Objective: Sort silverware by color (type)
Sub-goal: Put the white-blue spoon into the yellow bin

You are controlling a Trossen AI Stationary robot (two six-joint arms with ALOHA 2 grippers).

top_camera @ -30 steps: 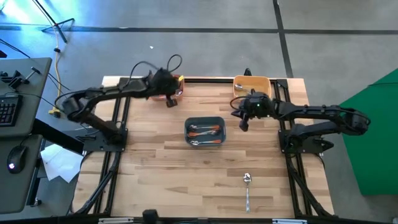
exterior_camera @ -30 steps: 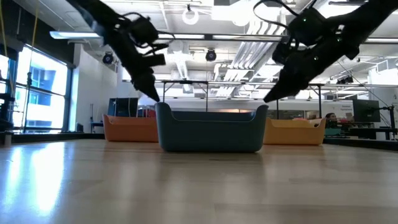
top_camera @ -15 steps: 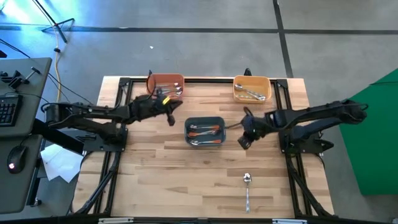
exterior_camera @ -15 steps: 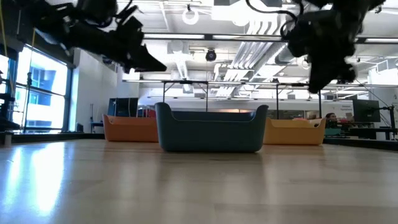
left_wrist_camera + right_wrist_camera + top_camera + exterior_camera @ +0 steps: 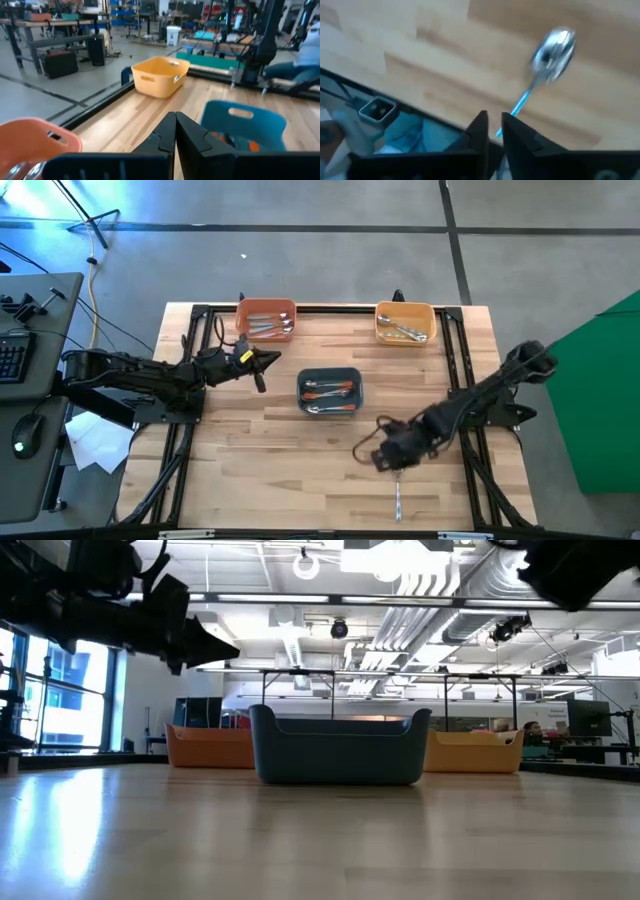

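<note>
We see two thin black arms made of long bars and round joints. The left arm (image 5: 150,372) has a small yellow mark near its wrist. The right arm (image 5: 470,405) has a loose black cable looping by its wrist. Both arms end in pointed black fingers (image 5: 192,136).

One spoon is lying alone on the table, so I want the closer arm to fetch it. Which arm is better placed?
Right. The right gripper hangs directly over the light blue spoon near the table's front edge. The left gripper is across the table, beside the dark blue bin.
</note>
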